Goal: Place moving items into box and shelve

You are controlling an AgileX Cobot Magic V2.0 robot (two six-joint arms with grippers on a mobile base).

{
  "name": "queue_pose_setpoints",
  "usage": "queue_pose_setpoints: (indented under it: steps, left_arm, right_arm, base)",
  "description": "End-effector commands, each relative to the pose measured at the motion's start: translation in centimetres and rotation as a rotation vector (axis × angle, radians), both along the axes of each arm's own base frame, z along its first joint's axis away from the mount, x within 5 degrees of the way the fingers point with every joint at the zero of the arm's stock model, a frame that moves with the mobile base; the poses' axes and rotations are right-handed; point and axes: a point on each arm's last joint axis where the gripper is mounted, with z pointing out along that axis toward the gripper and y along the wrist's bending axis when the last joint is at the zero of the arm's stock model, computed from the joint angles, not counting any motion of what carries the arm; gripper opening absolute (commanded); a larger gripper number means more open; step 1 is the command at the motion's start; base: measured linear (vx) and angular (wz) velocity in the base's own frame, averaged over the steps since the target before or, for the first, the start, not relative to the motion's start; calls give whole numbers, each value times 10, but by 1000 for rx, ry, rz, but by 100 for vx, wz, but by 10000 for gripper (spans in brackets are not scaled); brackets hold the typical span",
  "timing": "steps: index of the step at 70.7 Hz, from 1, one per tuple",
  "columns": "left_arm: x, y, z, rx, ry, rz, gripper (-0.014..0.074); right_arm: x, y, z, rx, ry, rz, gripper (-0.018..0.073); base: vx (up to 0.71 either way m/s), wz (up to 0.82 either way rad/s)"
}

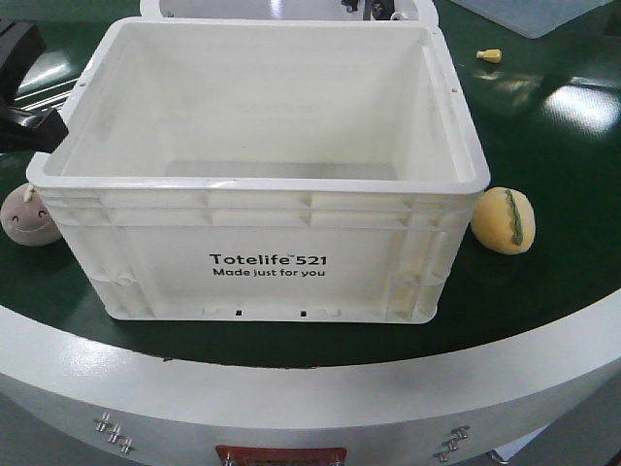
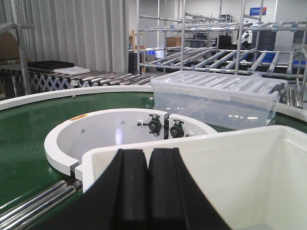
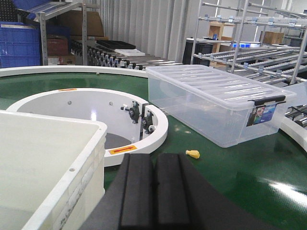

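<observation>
Left gripper (image 2: 147, 158): clenched, its two black pads (image 2: 133, 191) pressed flat together, poised high by the left rim of the box (image 2: 240, 167). Right gripper (image 3: 154, 160): likewise clenched, pad against pad, off the box's right side, above the green conveyor belt (image 3: 230, 177).

Box (image 1: 146, 252): white crate, ribbed rim, black print "Totelife 521 Made just for you" on the front wall. It stands upright on the belt, mouth up.

Moving items, both on the belt outside the box:
- yellow oval plush (image 1: 505, 220) with a green stripe, hard by the box's right front corner; whether it touches, cannot tell.
- greyish-pink round plush (image 1: 29, 216), face showing, at the left front corner, partly hidden behind the box wall.

Surroundings: white ring hub (image 2: 62, 143) behind the box, with two black fittings in its gap. Clear lidded storage tub (image 3: 216, 105) farther back on the right. Small yellow piece (image 3: 193, 154) lies on the belt between hub and tub. Roller racks (image 2: 230, 57) stand beyond the belt.
</observation>
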Motion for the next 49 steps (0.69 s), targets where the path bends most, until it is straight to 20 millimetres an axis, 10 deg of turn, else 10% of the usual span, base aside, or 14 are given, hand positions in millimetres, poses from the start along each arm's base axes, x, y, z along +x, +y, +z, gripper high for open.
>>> queue_pose_setpoints:
  steps: [1, 49]
  left_arm:
    - [-4, 1, 24, -60, -133, 2, -20]
    - [-22, 61, 27, 13, -54, 330, -17]
  right_arm:
    - [-2, 0, 20, 0, -129, 4, -15]
    - [-6, -19, 18, 22, -101, -128, -12]
  base:
    - [0, 0]
    - [0, 0]
